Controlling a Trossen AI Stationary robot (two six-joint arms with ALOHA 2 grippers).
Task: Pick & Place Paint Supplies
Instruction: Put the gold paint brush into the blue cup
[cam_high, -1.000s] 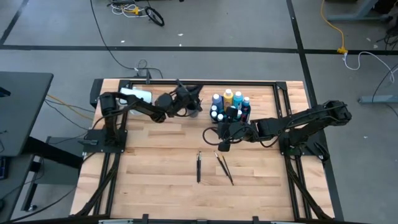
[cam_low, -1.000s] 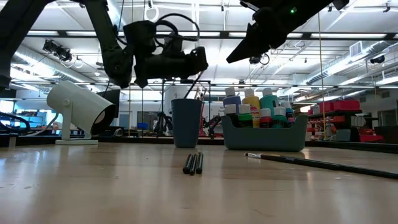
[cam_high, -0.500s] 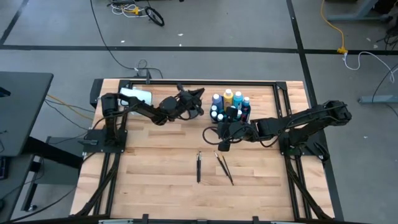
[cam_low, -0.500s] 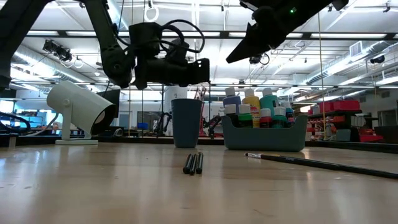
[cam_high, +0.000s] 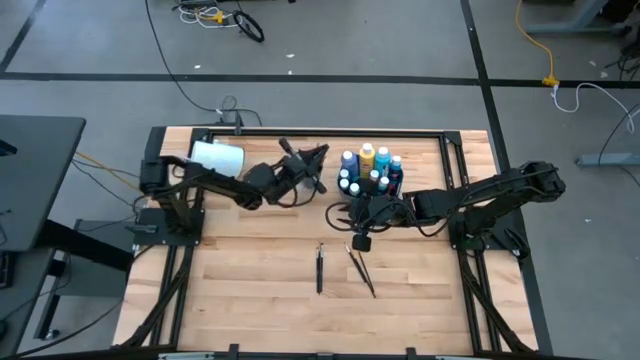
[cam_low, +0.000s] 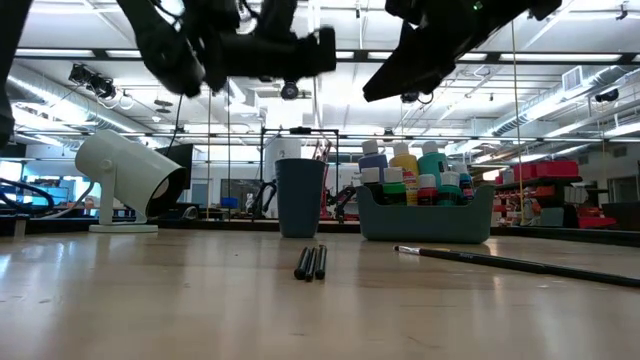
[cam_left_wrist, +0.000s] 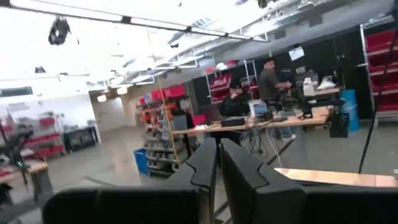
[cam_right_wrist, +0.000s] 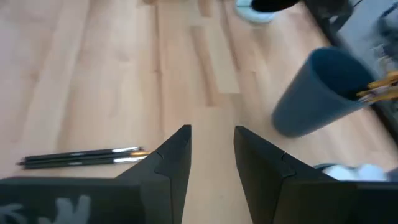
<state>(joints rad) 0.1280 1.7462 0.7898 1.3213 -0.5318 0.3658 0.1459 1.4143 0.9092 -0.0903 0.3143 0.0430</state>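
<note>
We see the table (cam_high: 250, 260) with both arms over its far half. The left gripper (cam_low: 325, 52) hangs high above the cup (cam_low: 300, 197), its fingers (cam_left_wrist: 208, 165) nearly together with nothing between them. The right gripper (cam_right_wrist: 211, 146) hovers beside the bin (cam_low: 425, 218), fingers partly apart and empty, pointing down toward the wood. We judge the task well along: the bottles (cam_high: 368, 168) stand packed in the bin and orange-handled brushes (cam_right_wrist: 379, 86) already sit in the cup. Left to move are a bundle of dark brushes (cam_high: 320, 268) lying mid-table and more brushes (cam_high: 360, 270) just beside them. The low view shows the bundle as three brushes (cam_low: 311, 262), which the high view cannot resolve. The right wrist view shows brushes inside the cup. The left wrist view sees only the room, with people at benches.
</note>
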